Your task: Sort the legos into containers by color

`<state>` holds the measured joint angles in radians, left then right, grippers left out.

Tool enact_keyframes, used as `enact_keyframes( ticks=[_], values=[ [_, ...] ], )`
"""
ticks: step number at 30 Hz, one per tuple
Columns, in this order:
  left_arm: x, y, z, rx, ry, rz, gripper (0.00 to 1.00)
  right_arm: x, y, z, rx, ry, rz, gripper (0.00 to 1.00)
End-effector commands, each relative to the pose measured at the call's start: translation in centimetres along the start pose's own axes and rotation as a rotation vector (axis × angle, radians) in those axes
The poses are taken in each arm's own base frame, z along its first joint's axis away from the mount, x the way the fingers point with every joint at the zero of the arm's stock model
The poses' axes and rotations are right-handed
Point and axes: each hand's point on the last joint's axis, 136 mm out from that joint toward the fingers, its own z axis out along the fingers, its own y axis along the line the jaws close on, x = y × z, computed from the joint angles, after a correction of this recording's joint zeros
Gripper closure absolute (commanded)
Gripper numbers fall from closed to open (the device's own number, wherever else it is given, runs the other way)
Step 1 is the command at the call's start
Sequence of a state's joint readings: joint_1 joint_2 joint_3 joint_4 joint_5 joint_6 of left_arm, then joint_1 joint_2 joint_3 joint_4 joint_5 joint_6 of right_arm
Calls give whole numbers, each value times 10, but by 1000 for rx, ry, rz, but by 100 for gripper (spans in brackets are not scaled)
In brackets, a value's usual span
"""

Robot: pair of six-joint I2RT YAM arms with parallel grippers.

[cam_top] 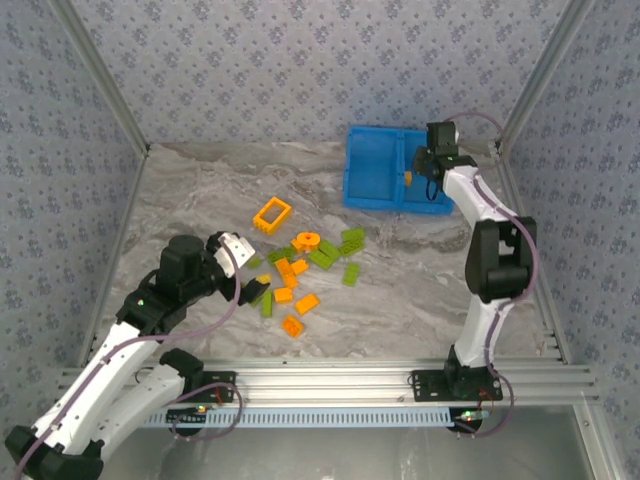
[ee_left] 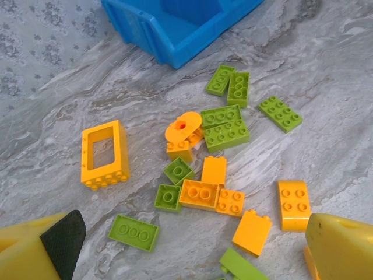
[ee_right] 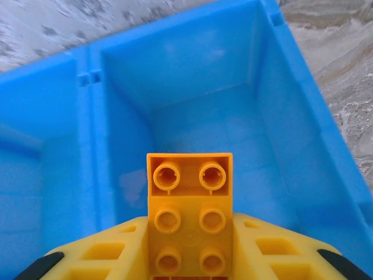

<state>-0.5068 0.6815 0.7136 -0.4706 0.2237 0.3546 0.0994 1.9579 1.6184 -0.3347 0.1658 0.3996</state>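
Right wrist view: an orange brick (ee_right: 189, 198) sits clamped in the jaws of the right gripper (ee_right: 189, 254), above the right compartment of the blue bin (ee_right: 291, 122). Loose orange and green legos (ee_left: 201, 195) lie on the bench (ee_left: 326, 87) beneath the left gripper (ee_left: 195, 251), jaws apart.

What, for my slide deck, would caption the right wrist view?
Wrist view: the right end effector grips an orange brick studs-up over one compartment of the blue bin.
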Motion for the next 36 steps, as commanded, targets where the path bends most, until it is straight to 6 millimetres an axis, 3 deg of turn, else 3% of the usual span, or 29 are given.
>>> enact_keyframes(
  ticks=[1, 5, 10, 17, 20, 23, 26, 30, 33, 36],
  values=[
    [-17, -7, -7, 37, -60, 15, 1, 10, -5, 25, 51, 76, -42, 61],
    [-15, -6, -7, 27, -59, 18, 1, 16, -10, 45, 81, 132, -57, 53],
    [-11, -2, -4, 8, -40, 12, 1, 8, -6, 25, 63, 119, -57, 38],
    [-4, 1, 14, 22, 29, -60, 1, 11, 2, -41, -31, 52, -26, 38],
    [-14, 9, 21, -7, 35, -172, 1, 28, 7, -74, -88, 49, -29, 35],
    [-36, 16, 32, -62, 56, -353, 1, 55, 12, -110, -127, 62, -62, 30],
    [-48, 7, 57, -109, 146, -460, 1, 84, 17, -150, -176, 80, -92, 21],
    [-49, -17, 107, -132, 298, -458, 6, 119, 29, -202, -306, 61, -139, 0],
    [-38, -33, 147, -95, 410, -491, 10, 137, 25, -229, -385, 70, -126, 0],
    [-24, -47, 179, -49, 487, -497, 9, 149, 16, -247, -400, 92, -118, 0]
  ],
)
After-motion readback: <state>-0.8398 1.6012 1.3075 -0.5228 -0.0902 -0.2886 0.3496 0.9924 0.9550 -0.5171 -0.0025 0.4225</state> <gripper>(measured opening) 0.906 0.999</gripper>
